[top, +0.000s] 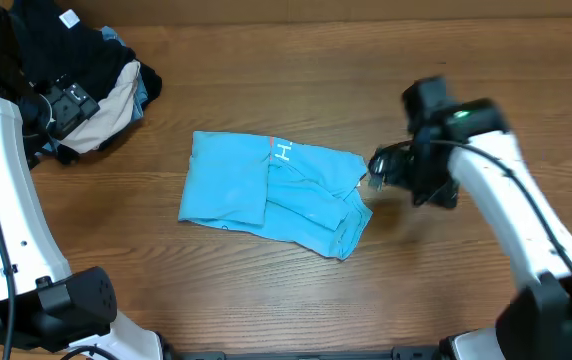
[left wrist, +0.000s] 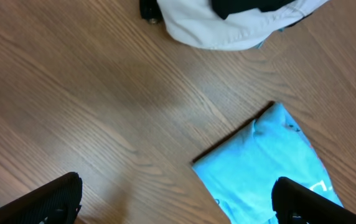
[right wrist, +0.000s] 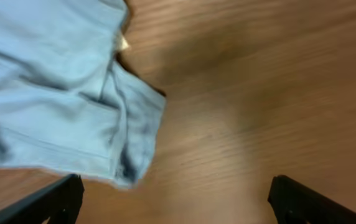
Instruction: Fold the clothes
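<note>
**A:** Where does the T-shirt (top: 266,190) lie?

**B:** In the middle of the desk (top: 296,70). It is partly folded, and its long axis runs from the left edge toward the right edge. The right end is rumpled, with a loose flap sagging toward the near edge.

**A:** Which arm is nearer?

**B:** The right one. The right fingers (right wrist: 56,199) stand wide apart with nothing between them, just beside that rumpled end. In the wrist view the cloth lies ahead and off toward one finger, and there is bare wood before the other.

**A:** And the left arm?

**B:** The left fingers (left wrist: 53,199) are also spread and empty. They are up by the heap of other garments (top: 106,100) at the far left corner, apart from the shirt. One blue end of the shirt and part of the heap show ahead of them.

**A:** So who takes the next fold?

**B:** I'd judge it falls to the right arm. It would reach leftward onto the loose end and carry it along the long axis.
</note>
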Action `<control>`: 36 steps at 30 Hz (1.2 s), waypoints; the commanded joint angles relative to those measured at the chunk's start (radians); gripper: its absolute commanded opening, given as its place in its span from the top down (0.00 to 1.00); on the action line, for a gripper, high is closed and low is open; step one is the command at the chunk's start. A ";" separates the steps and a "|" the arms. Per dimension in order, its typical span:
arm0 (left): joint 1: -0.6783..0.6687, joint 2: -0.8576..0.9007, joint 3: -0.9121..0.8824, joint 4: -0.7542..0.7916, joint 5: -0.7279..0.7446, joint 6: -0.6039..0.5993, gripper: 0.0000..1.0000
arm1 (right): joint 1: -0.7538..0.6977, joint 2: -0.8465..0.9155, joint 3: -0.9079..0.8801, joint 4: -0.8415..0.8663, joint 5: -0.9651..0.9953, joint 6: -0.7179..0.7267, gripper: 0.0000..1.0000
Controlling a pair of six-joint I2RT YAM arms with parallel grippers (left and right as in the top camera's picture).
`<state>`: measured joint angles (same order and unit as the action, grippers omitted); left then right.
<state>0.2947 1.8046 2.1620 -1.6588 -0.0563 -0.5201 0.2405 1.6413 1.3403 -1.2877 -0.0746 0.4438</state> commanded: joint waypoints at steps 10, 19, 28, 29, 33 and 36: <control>-0.002 0.002 0.000 -0.008 -0.006 0.012 0.00 | -0.028 -0.014 -0.432 0.485 -0.377 -0.032 0.00; -0.002 0.002 0.000 -0.005 -0.006 0.012 0.00 | -0.027 -0.011 -0.571 0.723 -0.539 0.024 0.00; -0.002 0.002 0.000 -0.003 -0.006 0.012 0.00 | -0.019 0.006 -0.587 0.857 -0.582 0.131 0.00; -0.002 0.002 0.000 -0.002 -0.006 0.012 0.00 | -0.013 0.023 -0.587 0.875 -0.583 0.144 0.00; -0.002 0.002 0.000 0.000 -0.006 0.012 0.00 | -0.004 0.113 -0.587 0.948 -0.644 0.181 0.00; -0.002 0.002 0.000 0.005 -0.006 0.012 0.00 | -0.004 0.145 -0.587 0.965 -0.653 0.224 0.03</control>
<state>0.2947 1.8046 2.1612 -1.6600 -0.0563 -0.5201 0.2260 1.7245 0.7719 -0.3214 -0.7700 0.6292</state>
